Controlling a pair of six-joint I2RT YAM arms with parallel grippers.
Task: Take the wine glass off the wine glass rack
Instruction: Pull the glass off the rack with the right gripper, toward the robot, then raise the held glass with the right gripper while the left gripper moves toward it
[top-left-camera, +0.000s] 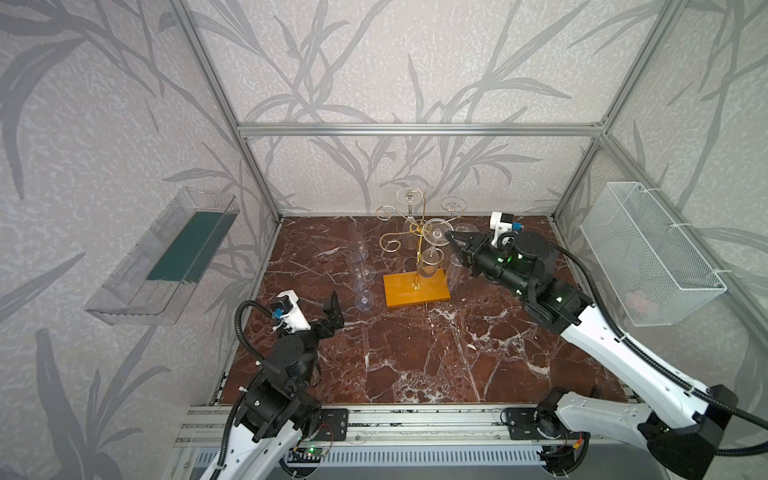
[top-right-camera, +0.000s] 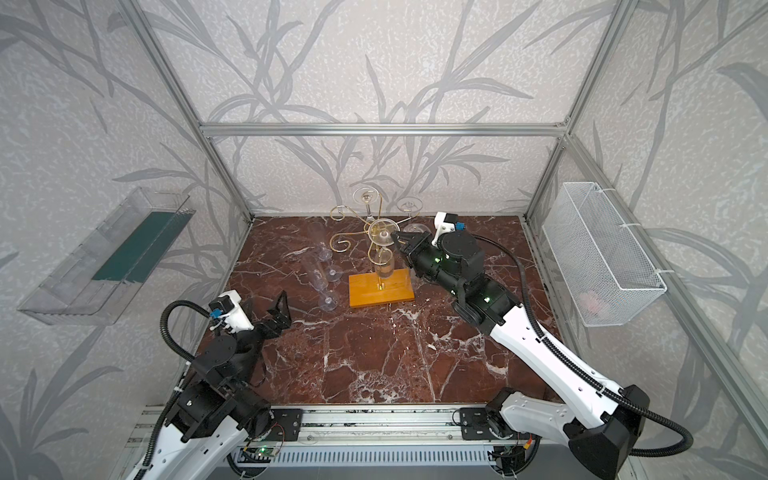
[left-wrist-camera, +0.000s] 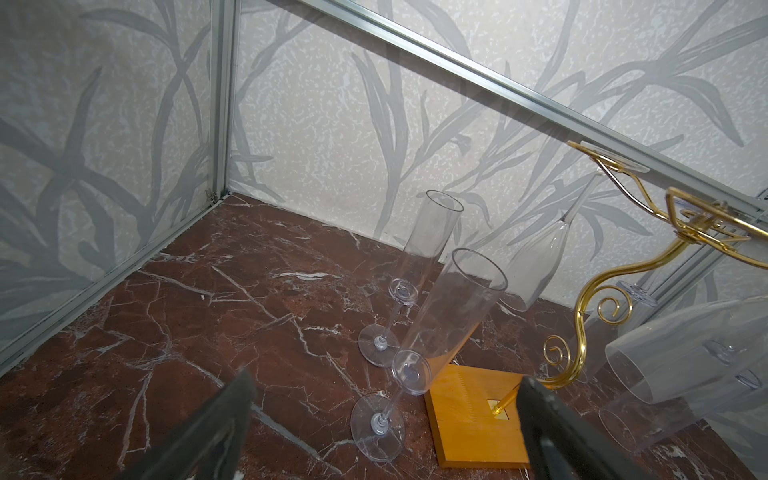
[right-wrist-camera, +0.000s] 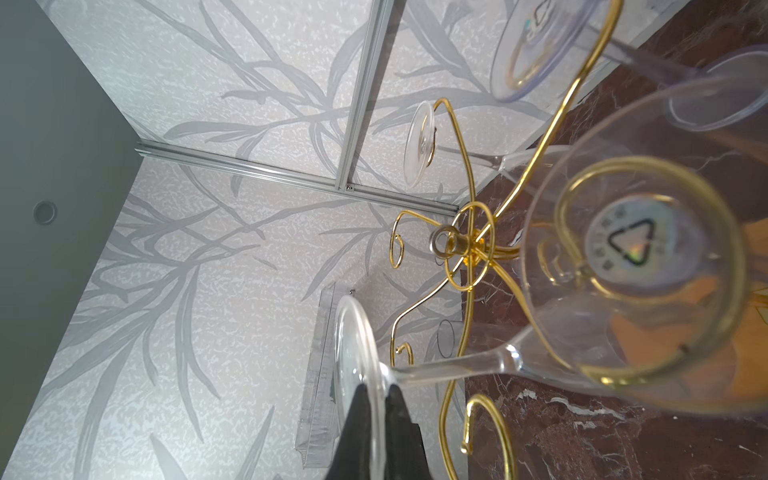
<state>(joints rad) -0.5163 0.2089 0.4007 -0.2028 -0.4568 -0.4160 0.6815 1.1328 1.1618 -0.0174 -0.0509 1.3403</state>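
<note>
The wine glass rack (top-left-camera: 417, 249) is thin gold wire with curled arms on an orange wooden base (top-left-camera: 415, 289) (top-right-camera: 381, 289) (left-wrist-camera: 469, 415). A clear wine glass (top-left-camera: 436, 233) (top-right-camera: 383, 233) hangs tilted beside the pole, bowl down. My right gripper (top-left-camera: 449, 237) (top-right-camera: 397, 237) (right-wrist-camera: 376, 388) is shut on the rim of its round foot (right-wrist-camera: 351, 353); both black fingers (right-wrist-camera: 401, 419) pinch it. Its stem (right-wrist-camera: 449, 365) crosses a gold arm; I cannot tell whether it still sits in a curl. My left gripper (top-left-camera: 333, 309) (top-right-camera: 280, 311) (left-wrist-camera: 385, 378) stands open and empty, low on the left.
Other clear glasses hang from the rack (top-left-camera: 409, 198) (top-left-camera: 453, 205) (right-wrist-camera: 648, 270). Upright flutes (top-left-camera: 358, 266) (left-wrist-camera: 453, 316) stand on the marble floor just left of the base. A clear bin (top-left-camera: 166, 257) hangs on the left wall, a white mesh basket (top-left-camera: 648, 253) on the right.
</note>
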